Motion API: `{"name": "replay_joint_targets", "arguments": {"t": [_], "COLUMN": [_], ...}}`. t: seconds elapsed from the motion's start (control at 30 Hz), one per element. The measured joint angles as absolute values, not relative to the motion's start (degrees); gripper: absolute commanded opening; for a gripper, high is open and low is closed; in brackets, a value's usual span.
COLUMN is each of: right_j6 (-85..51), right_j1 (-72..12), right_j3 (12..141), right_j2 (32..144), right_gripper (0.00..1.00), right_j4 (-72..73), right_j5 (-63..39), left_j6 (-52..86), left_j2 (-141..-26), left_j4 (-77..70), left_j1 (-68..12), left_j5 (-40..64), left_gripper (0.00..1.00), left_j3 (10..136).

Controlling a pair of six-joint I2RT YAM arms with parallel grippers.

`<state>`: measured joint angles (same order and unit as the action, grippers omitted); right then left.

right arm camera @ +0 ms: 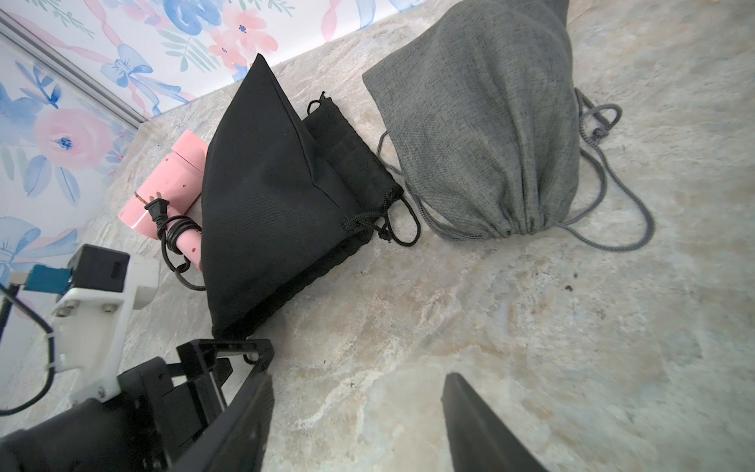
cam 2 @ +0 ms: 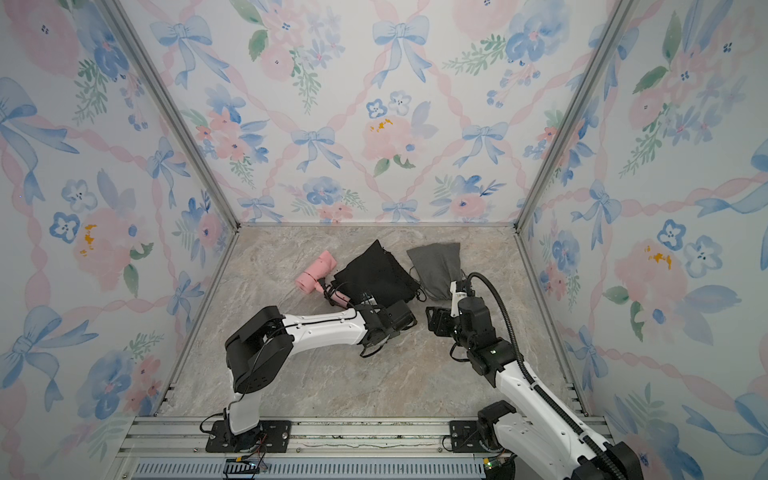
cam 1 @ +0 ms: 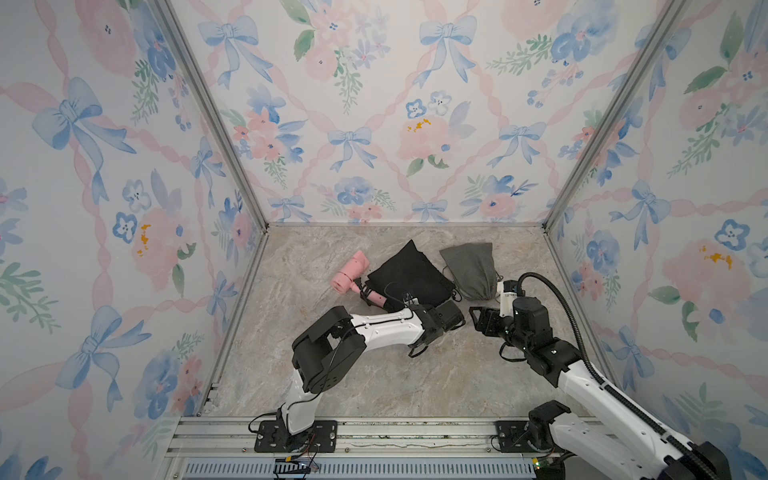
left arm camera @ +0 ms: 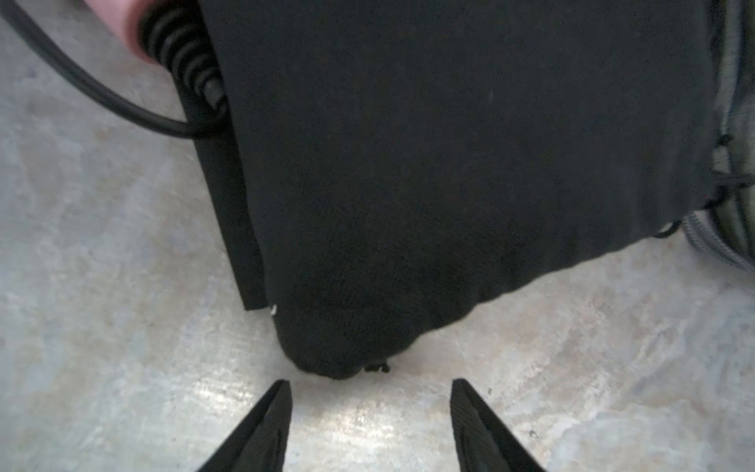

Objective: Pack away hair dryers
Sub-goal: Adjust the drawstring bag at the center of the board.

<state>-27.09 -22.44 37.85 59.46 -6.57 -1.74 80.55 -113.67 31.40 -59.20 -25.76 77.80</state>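
- Currently, the left gripper [left arm camera: 369, 384] has its jaws well apart and holds nothing. Its tips sit just short of the near corner of the black pouch [left arm camera: 449, 163], not touching it.
- The right gripper [right arm camera: 357, 378] is likewise spread wide and empty, above bare table [right arm camera: 531, 327], facing both pouches.
- The pink dryer [cam 1: 350, 274] lies on the table against the black pouch's left edge. No other dryer is in view.
- Long axis: the barrel lies diagonally. The cord-wrapped handle [right arm camera: 186, 241] points back toward the left arm and ends at the pouch edge.
- Key relation: the dryer lies ahead and left of the left gripper, which is the nearer one. The black pouch lies between the right gripper and the dryer.
- The grey pouch [cam 1: 469, 270], cinched and bulging, sits just right of the black one and is probably already filled.
- Judgement: the black pouch's hemmed mouth faces the arms, so a grasp at its near corner appears to be the step in hand.
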Motion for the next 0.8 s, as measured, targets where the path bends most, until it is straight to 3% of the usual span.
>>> {"name": "replay_joint_targets", "arguments": {"t": [0.5, 0.63, 0.8], "right_j6": [-27.92, -27.97, -28.14], "right_j1": [-22.0, -21.34, -20.82], "right_j3": [37.67, 37.65, 37.06], "right_j2": [59.29, 59.29, 59.31], "right_gripper": [0.69, 0.69, 0.69], "right_j4": [-6.57, -6.55, -6.2], "right_j5": [-3.64, -4.16, -4.58], "left_j6": [84.49, 84.9, 85.54], "left_j2": [-115.68, -115.68, -115.68], "left_j4": [30.79, 30.79, 30.79], "left_j1": [-59.18, -58.85, -58.46], "left_j5": [-29.54, -30.72, -31.79], "left_gripper": [0.57, 0.44, 0.18], "left_j3": [76.31, 75.66, 74.87]}}
